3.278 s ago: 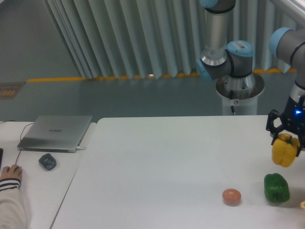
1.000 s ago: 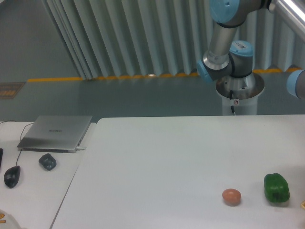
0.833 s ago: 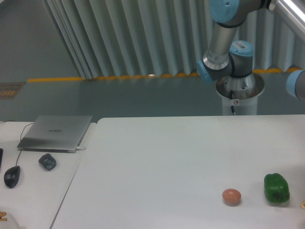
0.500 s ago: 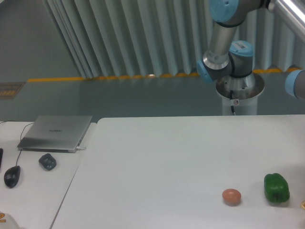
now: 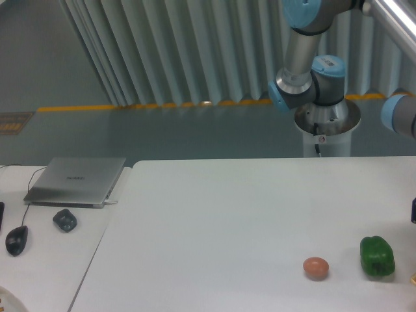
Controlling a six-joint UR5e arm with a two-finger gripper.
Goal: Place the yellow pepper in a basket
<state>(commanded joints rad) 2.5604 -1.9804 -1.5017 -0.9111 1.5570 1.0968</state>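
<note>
Three things are all I can find on the right side of the white desk: a green pepper close to the right edge, and a small orange-brown egg-like ball just to its left, the two near each other but apart, and a small yellowish thing cut off at the right edge. The green pepper stands upright, its long axis roughly vertical.

From my screen the jaws are out of frame, so I cannot tell how far they are open or whether they hold anything. A thin dark sliver shows at the right edge above the green pepper, too little of it to say what it is. The yellow pepper is nowhere in the view, so I cannot give its position or which way it points.

Of the arm I see the grey upright link with blue joints behind the far edge of the desk, its round base below, and one more blue joint cut off at the right edge.

On the lower side desk to the left sit a closed silver laptop, a small dark lump in front of it, and a black mouse on a cable near the left edge.
</note>
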